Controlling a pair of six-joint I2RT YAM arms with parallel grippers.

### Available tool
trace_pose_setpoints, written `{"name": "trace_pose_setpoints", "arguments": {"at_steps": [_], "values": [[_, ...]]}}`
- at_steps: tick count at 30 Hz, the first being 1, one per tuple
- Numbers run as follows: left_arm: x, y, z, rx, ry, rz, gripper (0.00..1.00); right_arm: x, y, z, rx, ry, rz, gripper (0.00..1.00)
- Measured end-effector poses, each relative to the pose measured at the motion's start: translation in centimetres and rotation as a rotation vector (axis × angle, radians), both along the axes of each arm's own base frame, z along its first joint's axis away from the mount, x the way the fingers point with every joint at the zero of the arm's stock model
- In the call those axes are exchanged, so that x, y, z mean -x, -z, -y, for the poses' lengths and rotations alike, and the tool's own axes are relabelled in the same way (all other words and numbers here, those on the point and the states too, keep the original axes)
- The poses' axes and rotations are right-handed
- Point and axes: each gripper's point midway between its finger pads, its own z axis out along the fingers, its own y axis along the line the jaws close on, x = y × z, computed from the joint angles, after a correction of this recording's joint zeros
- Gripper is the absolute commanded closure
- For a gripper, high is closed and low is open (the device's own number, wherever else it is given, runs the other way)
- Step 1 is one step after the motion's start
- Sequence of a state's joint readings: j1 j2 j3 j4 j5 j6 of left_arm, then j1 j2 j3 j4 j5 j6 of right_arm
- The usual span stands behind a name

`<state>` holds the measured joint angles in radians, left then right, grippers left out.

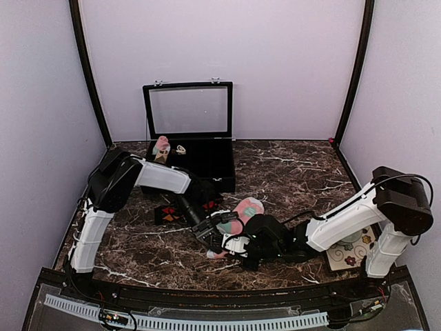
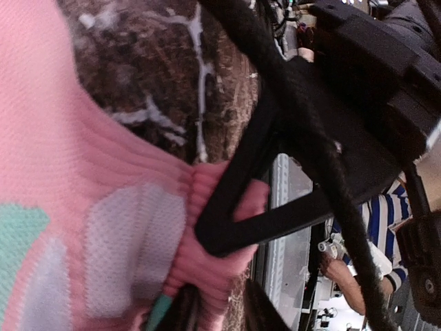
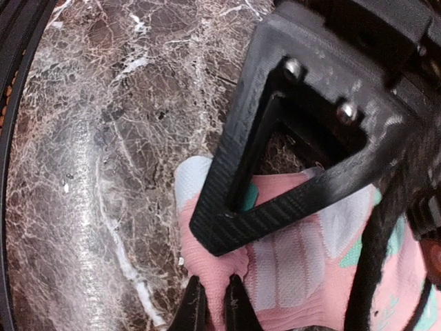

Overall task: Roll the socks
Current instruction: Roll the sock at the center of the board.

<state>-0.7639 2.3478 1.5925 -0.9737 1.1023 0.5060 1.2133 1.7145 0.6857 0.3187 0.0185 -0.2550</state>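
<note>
Marble table [image 1: 296, 172]: two socks [image 1: 246, 209] [image 1: 167, 214], two tools [image 1: 212, 232] [image 1: 231, 245].

"How many socks do I have on the table [image 1: 289, 172]?"
"I count two: one pink sock [image 1: 248, 205] and one black argyle sock [image 1: 167, 214]."
"Cases?"
"One black case [image 1: 224, 181]. Inside I see one small roll [image 1: 162, 146] and one pale ring-shaped bit [image 1: 180, 149]."
"Arms?"
"Two: my left arm [image 1: 164, 177] and right arm [image 1: 341, 224]. Also one flowered white piece [image 1: 351, 254]."

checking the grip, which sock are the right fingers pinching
The pink spotted sock, caught between the right fingers; the black diamond sock lies apart.
</note>
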Motion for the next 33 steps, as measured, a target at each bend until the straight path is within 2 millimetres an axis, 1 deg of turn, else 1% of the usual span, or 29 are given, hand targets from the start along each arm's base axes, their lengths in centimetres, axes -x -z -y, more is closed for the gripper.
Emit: {"name": "trace_pose_setpoints", "arguments": {"at_steps": [1, 2, 5, 7, 9, 10, 12, 14, 17, 20, 23, 26, 29, 33], "values": [[0.0, -0.2, 0.0, 0.002, 0.001, 0.006, 0.56, 0.0, 0.1, 0.0, -0.004, 0.001, -0.006, 1.0], [0.1, -0.4, -0.1, 0.006, 0.003, 0.012, 0.54, 0.1, 0.1, -0.1, -0.009, 0.0, -0.011, 1.0], [0.2, -1.0, -0.4, 0.018, 0.012, 0.074, 0.52, 0.2, 0.1, -0.1, -0.032, 0.009, -0.038, 1.0], [0.1, -1.2, -0.8, 0.032, 0.018, 0.145, 0.43, 0.3, 0.1, 0.0, -0.051, 0.023, -0.058, 1.0], [0.1, -1.5, -1.4, 0.045, 0.019, 0.219, 0.41, 0.2, 0.1, 0.2, -0.073, 0.041, -0.082, 1.0], [-0.2, -1.5, -1.9, 0.046, 0.015, 0.263, 0.3, 0.2, 0.1, 0.3, -0.083, 0.049, -0.096, 1.0], [-1.0, -1.2, -3.2, 0.023, 0.004, 0.355, 0.27, 0.3, 0.2, 0.7, -0.098, 0.064, -0.13, 1.0], [-1.7, -0.8, -4.7, 0.003, -0.028, 0.408, 0.27, 0.2, 0.2, 1.1, -0.116, 0.084, -0.175, 1.0], [-2.8, -0.9, -6.1, 0.001, -0.06, 0.507, 0.29, -0.1, 0.1, 1.3, -0.142, 0.111, -0.26, 1.0], [-3.0, -1.8, -6.6, 0.037, -0.063, 0.597, 0.35, -0.5, 0.2, 1.6, -0.166, 0.145, -0.373, 1.0], [-2.8, -2.9, -6.5, 0.097, -0.042, 0.67, 0.4, -0.9, 0.3, 1.6, -0.181, 0.184, -0.498, 1.0], [-2.8, -3.8, -6.0, 0.153, -0.008, 0.733, 0.42, -1.2, 0.4, 0.9, -0.191, 0.217, -0.611, 1.0], [-2.4, -3.6, -5.5, 0.18, 0.042, 0.787, 0.45, -1.1, 0.7, 0.5, -0.191, 0.246, -0.697, 1.0], [-0.6, -3.0, -4.2, 0.207, 0.153, 0.864, 0.5, -1.1, 0.9, 0.5, -0.199, 0.289, -0.764, 1.0]]}}
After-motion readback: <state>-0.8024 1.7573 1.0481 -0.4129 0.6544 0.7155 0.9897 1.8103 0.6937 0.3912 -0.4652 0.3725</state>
